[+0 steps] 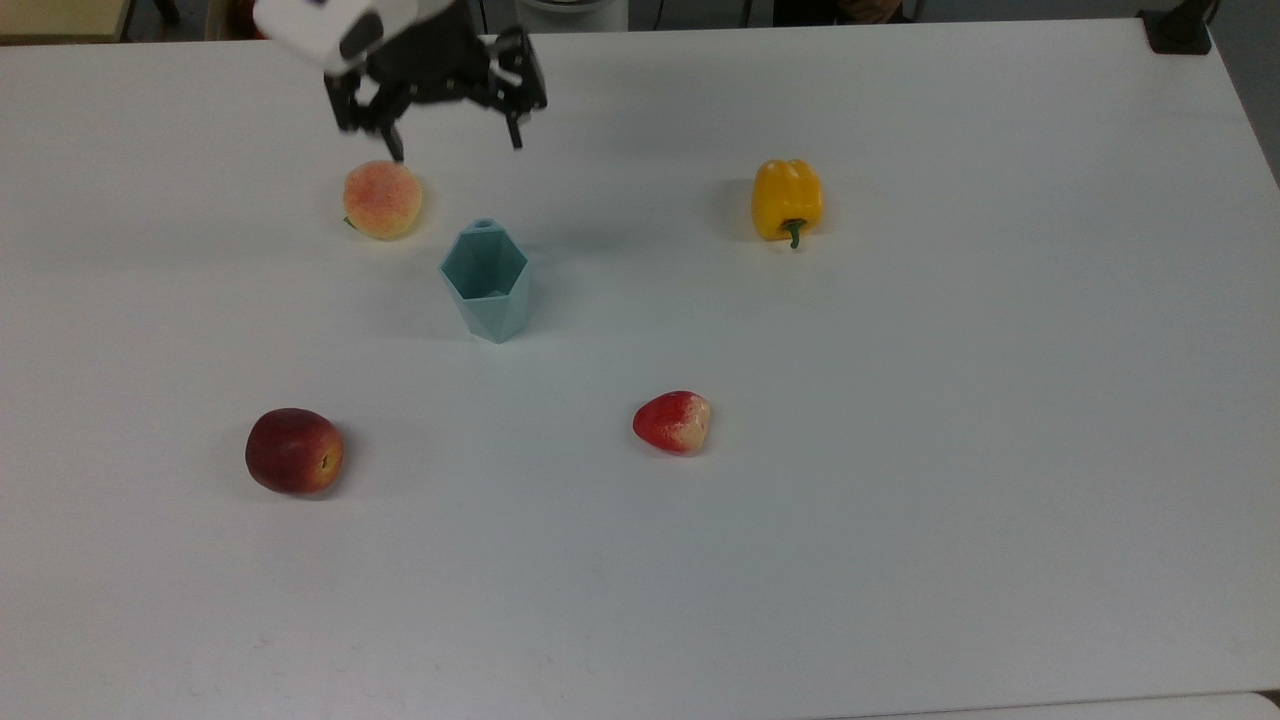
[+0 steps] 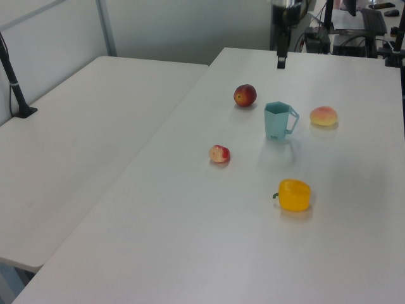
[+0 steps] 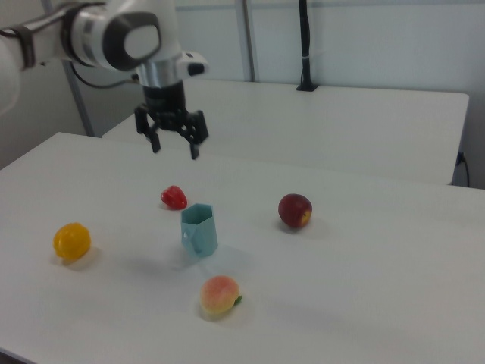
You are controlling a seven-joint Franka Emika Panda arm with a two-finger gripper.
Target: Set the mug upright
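Mug (image 1: 488, 287) upright, seemingly unlabelled

This looks like a robotics lab. A wide, plain white surface (image 1: 900, 500) fills most of the top view, and a second white table (image 2: 82, 126) stands beside it at the left of the left view. A black pole mount (image 2: 16, 82) is clamped there. Bare pale walls with metal framing (image 3: 246, 38) run across the top of the right view, and cabled equipment (image 2: 373, 19) crowds the upper right of the left view.
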